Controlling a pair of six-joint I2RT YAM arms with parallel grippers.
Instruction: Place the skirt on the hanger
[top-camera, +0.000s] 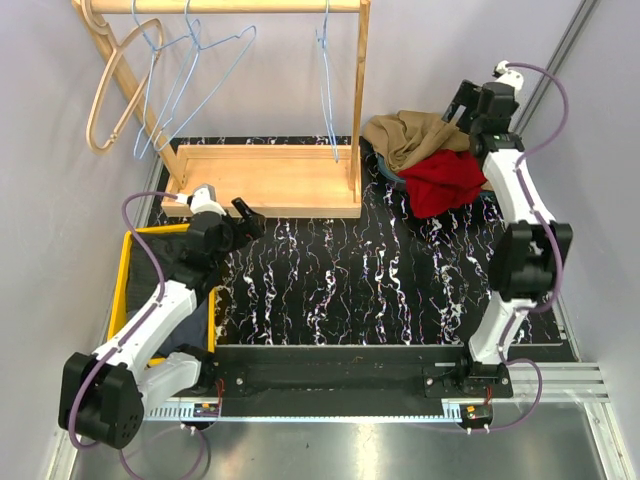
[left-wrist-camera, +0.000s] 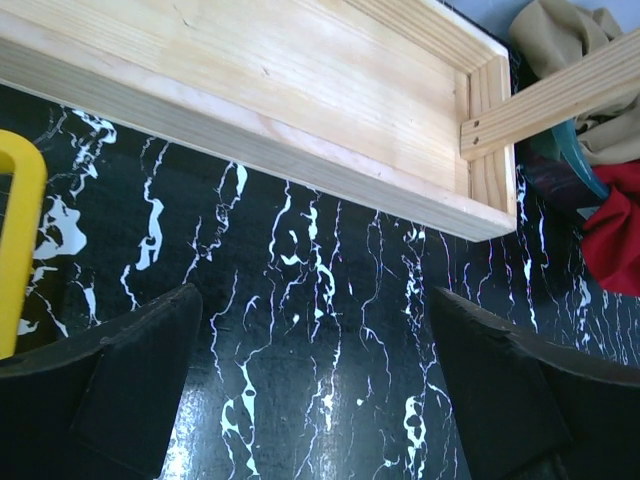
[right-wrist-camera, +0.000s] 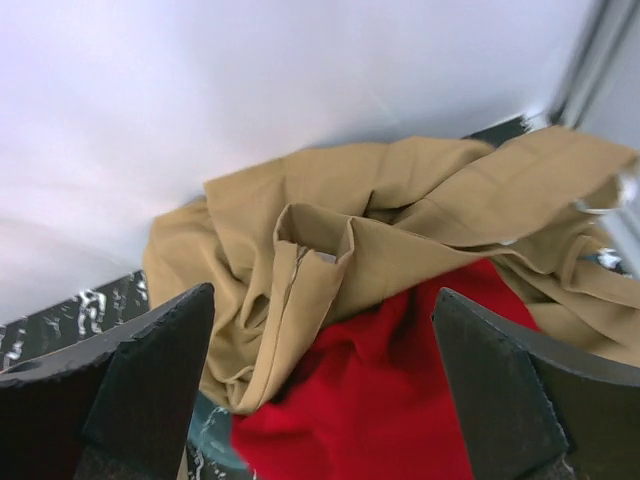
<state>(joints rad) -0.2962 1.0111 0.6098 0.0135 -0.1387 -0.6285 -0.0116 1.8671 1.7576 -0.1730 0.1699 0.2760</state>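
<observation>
A tan garment (top-camera: 415, 135) with a zip seam and a red garment (top-camera: 445, 180) lie bunched in a teal basket at the back right; I cannot tell which is the skirt. Several blue wire hangers (top-camera: 325, 80) and a wooden hanger (top-camera: 108, 90) hang on the wooden rack's rail (top-camera: 230, 6). My right gripper (top-camera: 452, 112) hovers open over the pile, above the tan (right-wrist-camera: 400, 230) and red cloth (right-wrist-camera: 400, 390), holding nothing. My left gripper (top-camera: 245, 225) is open and empty over the marbled table, just in front of the rack's base (left-wrist-camera: 300, 100).
The rack's base tray (top-camera: 265, 178) and its right post (top-camera: 358, 100) stand between the arms and the hangers. A yellow bin (top-camera: 125, 270) with dark contents sits at the left, its rim in the left wrist view (left-wrist-camera: 20, 240). The teal basket's rim (right-wrist-camera: 210, 430) shows under the cloth.
</observation>
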